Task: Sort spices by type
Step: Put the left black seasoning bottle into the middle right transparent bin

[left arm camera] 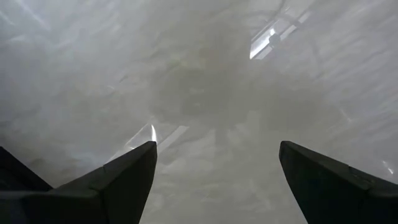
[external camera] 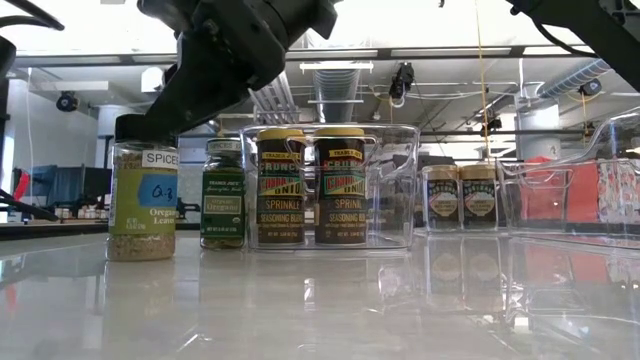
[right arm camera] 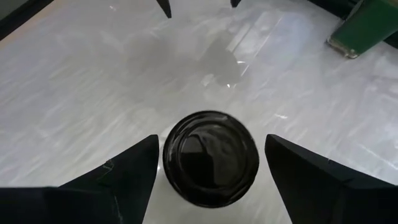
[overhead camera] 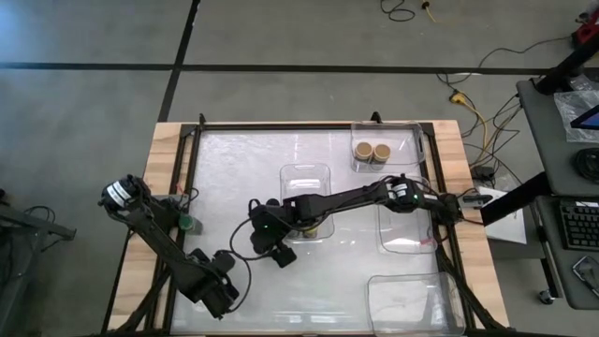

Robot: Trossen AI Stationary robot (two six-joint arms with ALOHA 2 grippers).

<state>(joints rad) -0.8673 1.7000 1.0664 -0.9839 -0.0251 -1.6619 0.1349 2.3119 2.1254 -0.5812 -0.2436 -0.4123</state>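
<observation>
Two pairs already look sorted. Two tan-lidded jars (overhead camera: 372, 151) stand side by side in the clear tray (overhead camera: 409, 131) at about one o'clock on the table, and two yellow-lidded seasoning jars (external camera: 311, 187) stand together in the middle tray (overhead camera: 306, 171), near the table's centre.

What seems left is on the bare tabletop. A green-lidded jar (overhead camera: 186, 224) stands at about nine o'clock, near the left edge, and the black-lidded oregano jar (right arm camera: 210, 158) stands just left of centre. The low view also shows a second green-lidded jar (external camera: 223, 194) beside the black-lidded one. A second black-lidded jar cannot be found in any view, and two trays on the right, at three o'clock (overhead camera: 404, 245) and five o'clock (overhead camera: 412, 281), hold nothing that shows.

The right gripper (right arm camera: 210, 163) is directly over the black-lidded jar, its fingers apart on either side of the lid with gaps both ways, so no grip yet. The left gripper (left arm camera: 216, 180) waits at about seven o'clock, fingers spread wide over bare table.

By this count, roughly half the sorting is done.
</observation>
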